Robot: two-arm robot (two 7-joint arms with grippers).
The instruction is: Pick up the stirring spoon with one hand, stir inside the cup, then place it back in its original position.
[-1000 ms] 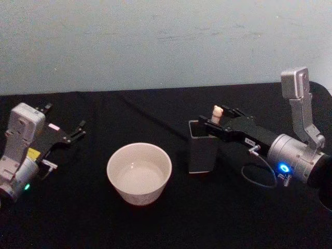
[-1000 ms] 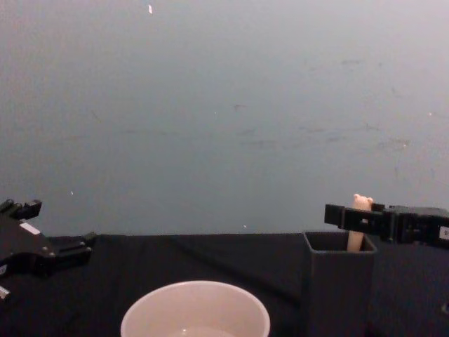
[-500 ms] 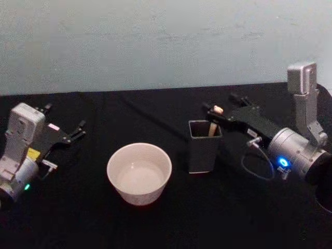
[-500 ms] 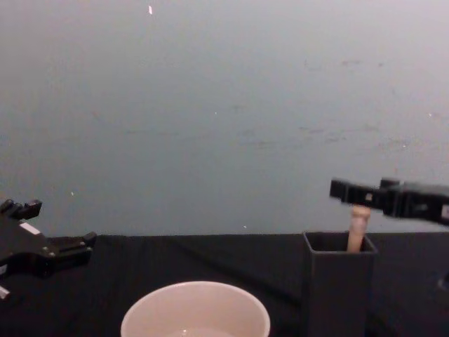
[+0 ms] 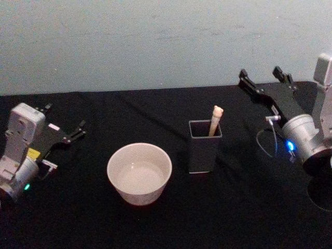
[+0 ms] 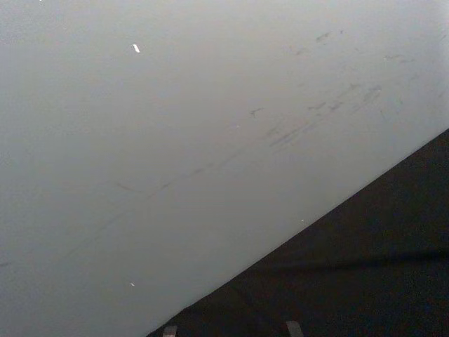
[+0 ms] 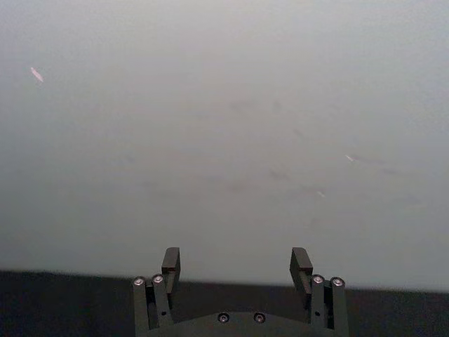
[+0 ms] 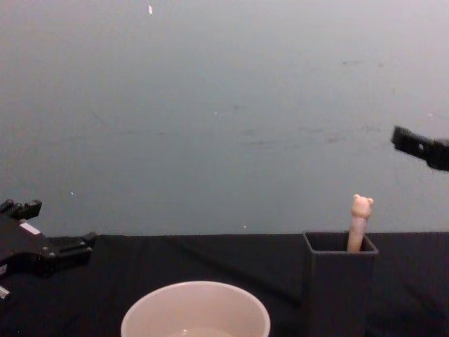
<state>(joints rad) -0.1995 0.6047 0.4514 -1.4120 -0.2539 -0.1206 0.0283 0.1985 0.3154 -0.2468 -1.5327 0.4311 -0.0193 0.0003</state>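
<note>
Head view is showing the right claw (image 5: 264, 78) hanging over the far right of the desk (image 5: 155, 223), its two dark fingers spread wide and gripping nothing; it is sitting well apart from the holder and higher than it. In the right wrist view the same claw (image 7: 237, 261) is pointing at the pale wall (image 7: 224, 126), its jaws parted with bare space between them. In the chest view one dark fingertip of that claw (image 8: 421, 147) is poking in at the right edge, above and to the right of the spoon's bear head.

The stirring spoon (image 5: 215, 119) is standing in the dark grey holder (image 5: 203, 150), leaning against its right wall, with the beige handle sticking out over the rim. Just left of the holder, slightly nearer, the cup (image 5: 139, 173) is sitting upright on the black desk.

The left claw (image 5: 65, 132) is resting at the desk's left edge, fingers parted and holding nothing, well apart from the cup.
</note>
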